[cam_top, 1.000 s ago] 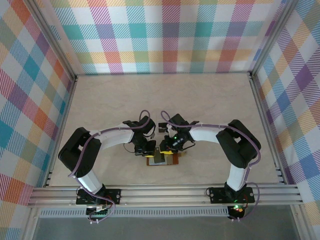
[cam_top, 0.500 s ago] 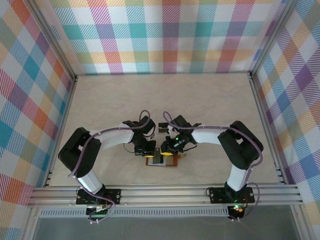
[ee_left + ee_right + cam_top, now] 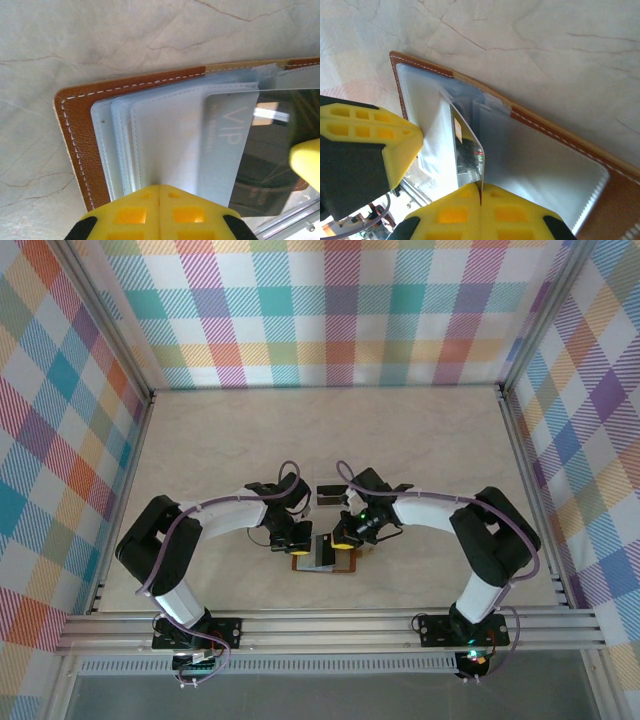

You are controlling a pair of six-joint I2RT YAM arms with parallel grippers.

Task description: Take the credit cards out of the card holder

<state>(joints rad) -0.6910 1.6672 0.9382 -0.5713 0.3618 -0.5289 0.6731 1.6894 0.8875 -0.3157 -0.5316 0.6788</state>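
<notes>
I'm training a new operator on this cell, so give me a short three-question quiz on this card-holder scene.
1. True or false: the flat brown leather card holder lies folded shut on the pale marbled table.
2. What is the right gripper shut on? A) the thin black rectangular card B) a snap tab C) nothing
3. Fill in: the black card's printed word is ___.
Key: 1 false; 2 A; 3 VIP.
</notes>
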